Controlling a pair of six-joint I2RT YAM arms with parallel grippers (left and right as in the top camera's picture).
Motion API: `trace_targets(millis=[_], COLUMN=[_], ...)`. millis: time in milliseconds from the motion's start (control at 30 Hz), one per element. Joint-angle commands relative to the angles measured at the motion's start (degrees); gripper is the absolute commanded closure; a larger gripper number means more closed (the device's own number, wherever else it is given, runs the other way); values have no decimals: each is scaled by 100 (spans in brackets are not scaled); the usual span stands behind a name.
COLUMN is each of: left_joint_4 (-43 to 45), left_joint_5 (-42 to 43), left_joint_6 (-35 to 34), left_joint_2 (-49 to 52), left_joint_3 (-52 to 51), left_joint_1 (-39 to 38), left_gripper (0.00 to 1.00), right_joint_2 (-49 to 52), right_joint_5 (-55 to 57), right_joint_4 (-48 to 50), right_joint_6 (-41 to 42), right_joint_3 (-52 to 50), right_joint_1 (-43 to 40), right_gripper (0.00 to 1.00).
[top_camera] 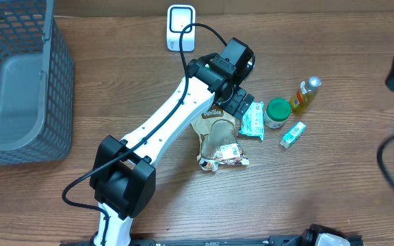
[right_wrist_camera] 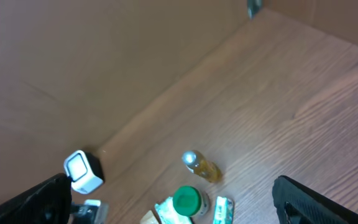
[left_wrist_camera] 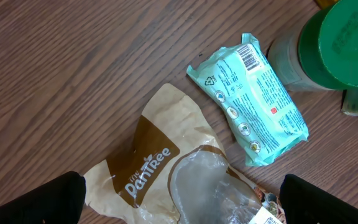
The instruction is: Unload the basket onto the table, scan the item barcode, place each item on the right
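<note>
Teal packet (left_wrist_camera: 248,99): flat on the tabletop (left_wrist_camera: 73,74), barcode up (just beside the brown bag (left_wrist_camera: 157,152))
Left jaws: released, empty, above the bag
Right jaws: released, empty, well apart

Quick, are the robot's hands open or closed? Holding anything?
Left gripper: open, holding nothing, over the snack bag.
Right gripper: open, holding nothing.

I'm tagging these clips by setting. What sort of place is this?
Probably a mock shop checkout: a white barcode scanner, a grey mesh basket, and a barcoded teal packet.
</note>
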Motion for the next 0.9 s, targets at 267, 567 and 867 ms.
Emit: trace_targets(millis=[267, 567, 867], left_joint_4=[22, 22, 22], left_joint_5=[-57, -57, -57], left_joint_6=[-120, -120, -120], left_joint_2=[42, 42, 42], left_joint_3=[37, 37, 37], left_joint_1=[28, 28, 28], left_gripper=[1, 0, 1], right_joint_2=[-1097, -1644, -2179], right_joint_5=[-9, -9, -9], right_joint_4=[-188, -605, -828], right_joint_6=[-24, -24, -24], right_joint_3=[-13, -116, -1161], right_joint_1=[986, 1189, 1189], right_gripper=[0, 0, 0])
